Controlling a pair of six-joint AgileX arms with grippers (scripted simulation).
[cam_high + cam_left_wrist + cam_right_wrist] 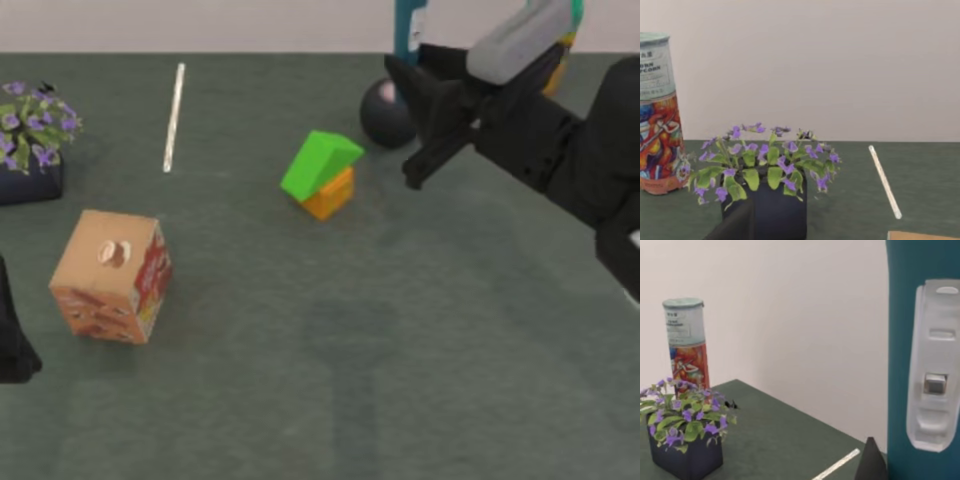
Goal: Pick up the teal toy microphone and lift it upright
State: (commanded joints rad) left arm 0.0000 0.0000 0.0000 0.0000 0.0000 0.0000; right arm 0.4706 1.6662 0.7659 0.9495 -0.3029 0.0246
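Right gripper (425, 140) is up over the surface's far right edge, fingers clamped on the teal toy microphone (922, 360), which stands upright off the surface. Smooth teal plastic shaft, white switch patch (935, 385) facing the wrist camera. Best to keep the grip firm and rise straight, no tilt. Left arm parked at the near left edge.

Light is even and soft, bright on the pale wall; the surface (400, 350) reads dull green without glare; shadows are faint, a dim patch beside the box (110, 277) and under the blocks (322, 175); all three views look slightly soft, edges undistorted.
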